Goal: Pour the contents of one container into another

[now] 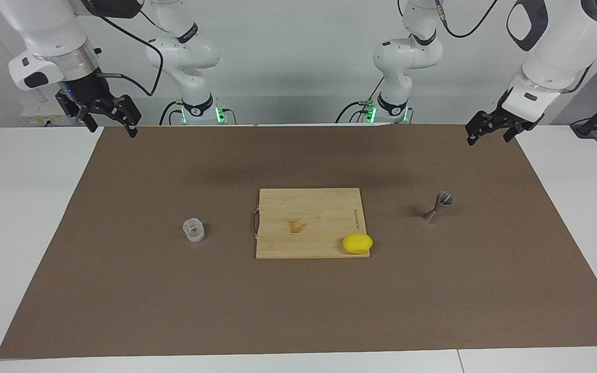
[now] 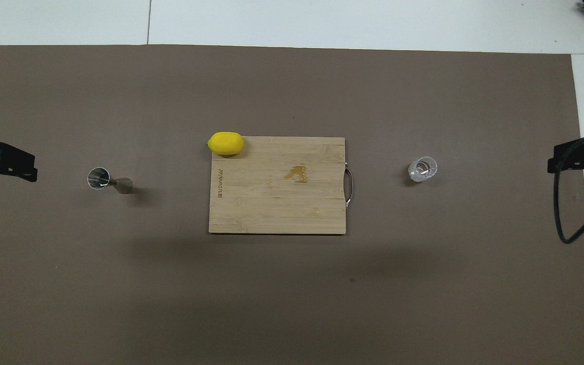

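Note:
The small clear glass cup [image 1: 194, 230] [image 2: 423, 169] stands upright on the brown mat, toward the right arm's end of the table. Toward the left arm's end, also on the mat, the metal hourglass jigger [image 1: 438, 206] [image 2: 100, 178] stands upright. My right gripper [image 1: 113, 128] [image 2: 571, 158] hangs open and empty over the mat's edge at its own end. At the other end my left gripper [image 1: 489, 138] [image 2: 13, 168] is also raised, open and empty, over the mat's edge. Neither gripper touches anything.
A wooden cutting board [image 1: 309, 207] [image 2: 277, 213] lies at the mat's middle, between cup and jigger, with a small amber stain [image 1: 297, 227] on it. A yellow lemon [image 1: 357, 243] [image 2: 226, 143] rests on the board's corner farthest from the robots, on the jigger's side.

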